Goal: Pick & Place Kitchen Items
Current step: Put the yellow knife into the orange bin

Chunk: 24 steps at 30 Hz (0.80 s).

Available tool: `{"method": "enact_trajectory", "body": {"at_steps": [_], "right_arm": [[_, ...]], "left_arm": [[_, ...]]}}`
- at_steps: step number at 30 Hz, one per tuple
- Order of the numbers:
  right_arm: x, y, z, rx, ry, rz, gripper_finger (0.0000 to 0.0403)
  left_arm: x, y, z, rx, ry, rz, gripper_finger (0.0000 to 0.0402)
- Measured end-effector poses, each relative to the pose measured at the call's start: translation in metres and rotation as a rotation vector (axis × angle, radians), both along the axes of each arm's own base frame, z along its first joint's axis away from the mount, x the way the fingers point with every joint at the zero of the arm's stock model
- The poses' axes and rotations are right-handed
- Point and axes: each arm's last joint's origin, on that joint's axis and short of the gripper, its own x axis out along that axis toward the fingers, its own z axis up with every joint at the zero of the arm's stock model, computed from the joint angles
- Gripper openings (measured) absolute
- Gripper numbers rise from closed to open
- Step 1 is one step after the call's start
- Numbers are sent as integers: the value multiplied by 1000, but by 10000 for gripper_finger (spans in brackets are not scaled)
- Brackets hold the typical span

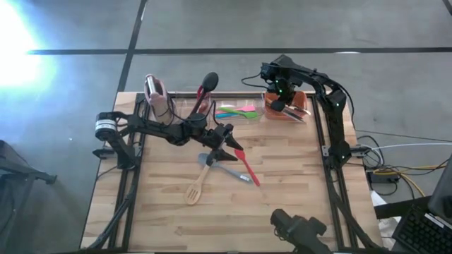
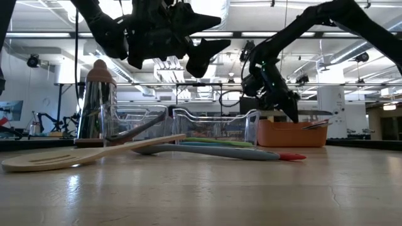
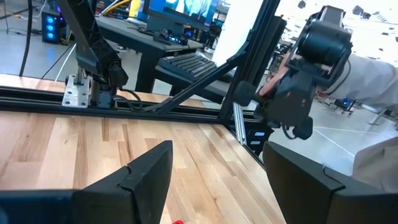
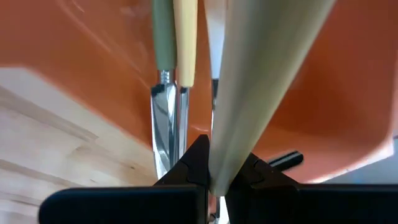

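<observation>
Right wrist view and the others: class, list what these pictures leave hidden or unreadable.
- Right wrist view: the pale-handled knife in the right claw runs off the top edge; its blade is unseen.
- High view: the items in the orange bin are partly covered by that arm.
- Low view: the left claw is a dark silhouette against the ceiling lights.

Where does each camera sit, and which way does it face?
High: overhead, looking down; both arms, wooden spatula.
Low: table height, looking across; same wooden spatula, orange bin.
Left wrist: past open left end effector over the table.
Right wrist: into the orange bin; right end effector shut on a pale-handled knife.
Shared: high and low show both arms.
</observation>
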Motion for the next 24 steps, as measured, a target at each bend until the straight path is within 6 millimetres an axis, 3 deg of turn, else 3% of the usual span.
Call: {"method": "enact_trajectory", "body": {"at_steps": [5, 24], "right_arm": [[2, -2, -11, 27, 17, 9, 12], [0, 0, -16, 58, 16, -4, 12]], "left_arm": [[0, 0, 0, 1, 0, 0, 252], [0, 1, 0, 7, -4, 2, 252]]}}
